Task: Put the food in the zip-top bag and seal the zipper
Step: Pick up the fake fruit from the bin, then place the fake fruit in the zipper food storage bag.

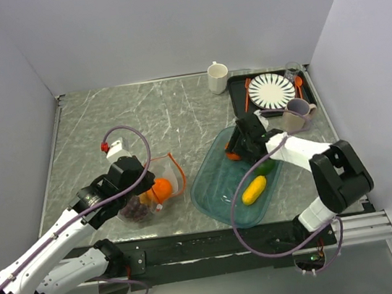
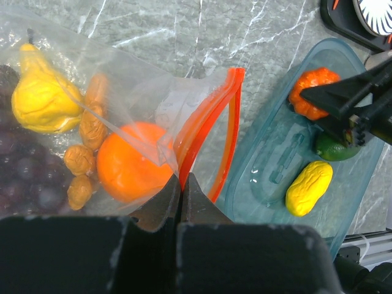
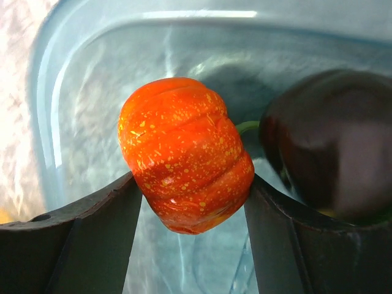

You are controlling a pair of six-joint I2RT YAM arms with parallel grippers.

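Note:
The zip-top bag (image 1: 159, 185) (image 2: 141, 92) lies left of centre with its mouth open toward the teal tray (image 1: 212, 181). Inside it are an orange (image 2: 128, 162), a yellow pear (image 2: 40, 98), purple grapes (image 2: 27, 171) and brown nuts (image 2: 86, 128). My left gripper (image 2: 182, 180) is shut on the middle of the upper edge of the orange-red zipper (image 2: 211, 116). In the tray, my right gripper (image 3: 193, 180) (image 1: 237, 152) has both fingers pressed against an orange pumpkin (image 3: 184, 147) (image 2: 309, 92). Beside it sit a dark round fruit (image 3: 331, 141), a green fruit (image 2: 331, 147) and a yellow piece (image 1: 254, 190).
A white mug (image 1: 217, 77) stands at the back. A black tray (image 1: 235, 92) at the back right carries a striped plate (image 1: 271, 91) and orange cutlery (image 1: 247, 94). A lilac mug (image 1: 297, 114) stands just behind my right arm. Walls close three sides.

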